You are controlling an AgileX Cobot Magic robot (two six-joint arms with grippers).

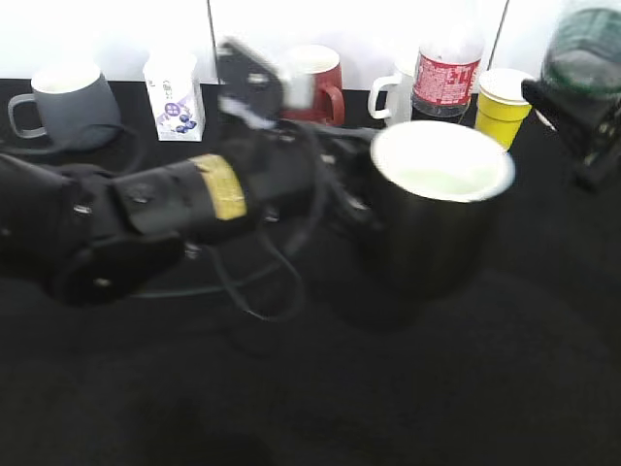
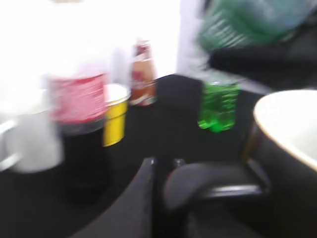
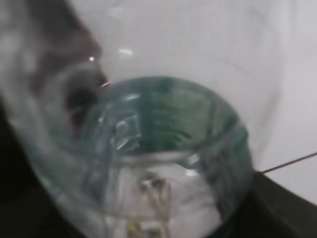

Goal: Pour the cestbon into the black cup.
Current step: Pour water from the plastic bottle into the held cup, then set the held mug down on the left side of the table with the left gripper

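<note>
The black cup [image 1: 441, 209], wide with a white inside, hangs above the table's middle. My left gripper [image 1: 344, 199] is shut on its handle. In the left wrist view the handle [image 2: 213, 186] sits between my fingers [image 2: 166, 171] and the cup [image 2: 292, 134] is at the right. The cestbon [image 1: 585, 49], clear with a green label, is held high at the far right by my right gripper [image 1: 582, 121], up and to the right of the cup. It fills the right wrist view [image 3: 163, 129] and shows in the left wrist view [image 2: 247, 22]. All views are blurred.
Along the back stand a grey mug [image 1: 63, 102], a small carton [image 1: 175, 97], a brick-red mug [image 1: 315, 83], a white mug [image 1: 393, 97], the cola bottle [image 1: 446, 78] and a yellow cup [image 1: 505, 107]. A green bottle [image 2: 218, 106] and a brown bottle [image 2: 143, 74] show in the left wrist view.
</note>
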